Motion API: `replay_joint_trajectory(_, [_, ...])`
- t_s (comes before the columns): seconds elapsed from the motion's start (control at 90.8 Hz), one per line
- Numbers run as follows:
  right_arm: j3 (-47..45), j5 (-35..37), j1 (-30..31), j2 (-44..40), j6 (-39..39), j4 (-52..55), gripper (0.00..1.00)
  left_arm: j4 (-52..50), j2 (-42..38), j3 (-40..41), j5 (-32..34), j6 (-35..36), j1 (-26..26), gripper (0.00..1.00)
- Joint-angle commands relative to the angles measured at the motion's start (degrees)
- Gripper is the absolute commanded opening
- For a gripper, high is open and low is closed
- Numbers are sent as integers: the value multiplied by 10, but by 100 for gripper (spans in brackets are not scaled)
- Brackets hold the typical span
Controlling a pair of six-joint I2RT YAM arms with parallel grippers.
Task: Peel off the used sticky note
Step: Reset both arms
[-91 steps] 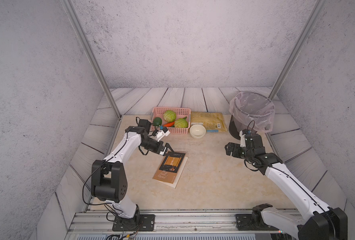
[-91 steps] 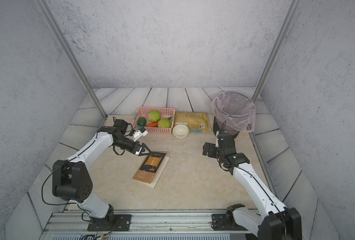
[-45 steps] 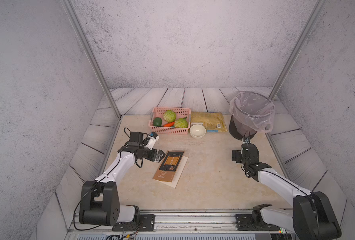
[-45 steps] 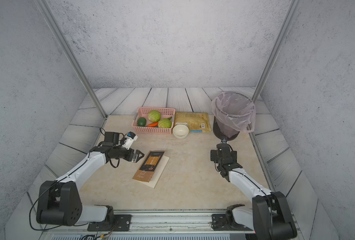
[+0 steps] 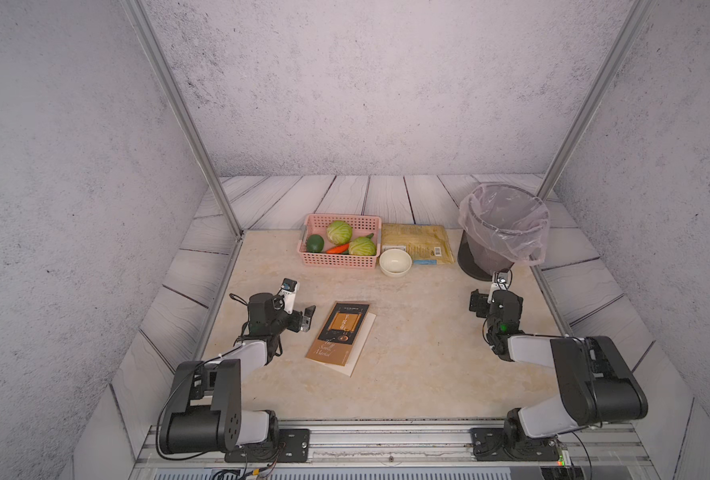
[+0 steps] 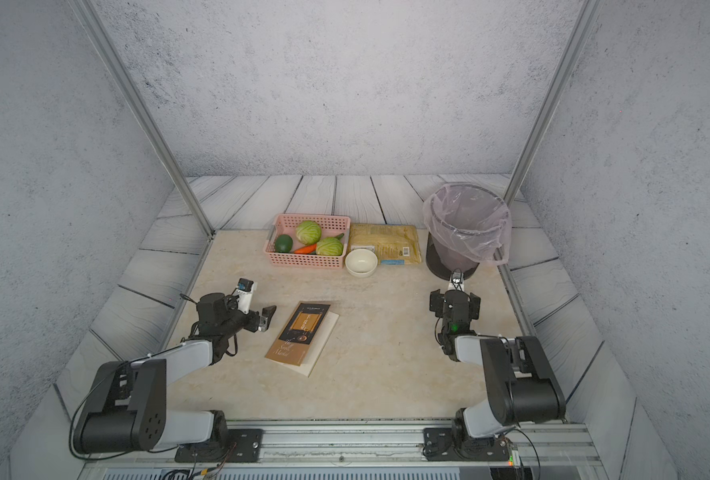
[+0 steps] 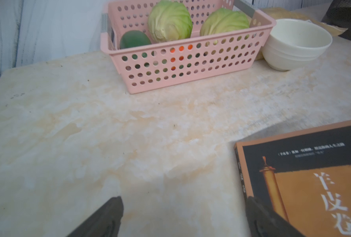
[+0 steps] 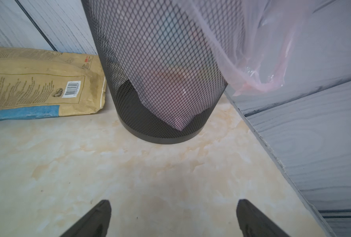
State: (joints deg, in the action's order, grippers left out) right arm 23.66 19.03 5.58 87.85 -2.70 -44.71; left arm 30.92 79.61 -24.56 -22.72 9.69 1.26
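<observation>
No sticky note shows as such in any view. A dark book [image 5: 341, 334] [image 6: 302, 336] with an orange panel on its cover lies flat mid-table. My left gripper [image 5: 307, 318] [image 6: 267, 318] hovers low just left of the book, open and empty; in the left wrist view its fingertips [image 7: 117, 205] straddle bare table beside the book [image 7: 306, 180]. My right gripper [image 5: 496, 301] [image 6: 455, 301] is open and empty in front of the mesh trash bin [image 5: 503, 232] [image 8: 162, 82]. Faint reddish shapes show through the bin's mesh; I cannot tell what they are.
A pink basket [image 5: 336, 259] [image 7: 180, 67] with cabbages, a carrot and a green fruit stands at the back. Beside it are a white bowl [image 5: 395, 262] and a tan paper bag [image 5: 417, 245] [image 8: 37, 82]. The bin's pink liner hangs over its rim.
Both arms have drawn back toward their bases and folded low. The left gripper has left the book's far corner; the right gripper has backed away toward the bin's side. Both stayed open.
</observation>
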Motion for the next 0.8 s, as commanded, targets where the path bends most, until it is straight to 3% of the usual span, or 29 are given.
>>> replay_joint_trajectory(0.0, [-7,-30,-1,18,9,-69,100,123,32,-2,-8,-29,14,98])
replay_joint_trajectory(0.088, [13,-38,-7,-2,0,8,100,58,37,-33,13,-37,16,98])
replay_joint_trajectory(0.407, [10,-41,-8,-1,2,0,100,73,56,-37,64,-72,24,98])
replay_joint_trajectory(0.473, [10,-41,-8,0,2,-2,100,122,69,-16,61,-77,29,98])
replay_joint_trajectory(0.539, [11,-42,-8,0,2,-1,100,253,102,27,90,-97,29,98])
replay_joint_trajectory(0.628, [13,-43,-8,0,2,1,100,153,71,2,107,-93,28,98])
replay_joint_trajectory(0.727, [13,-43,-8,1,1,1,100,174,94,-6,142,-104,25,98])
replay_joint_trajectory(0.793, [13,-43,-8,1,2,1,100,132,79,-13,141,-101,24,98])
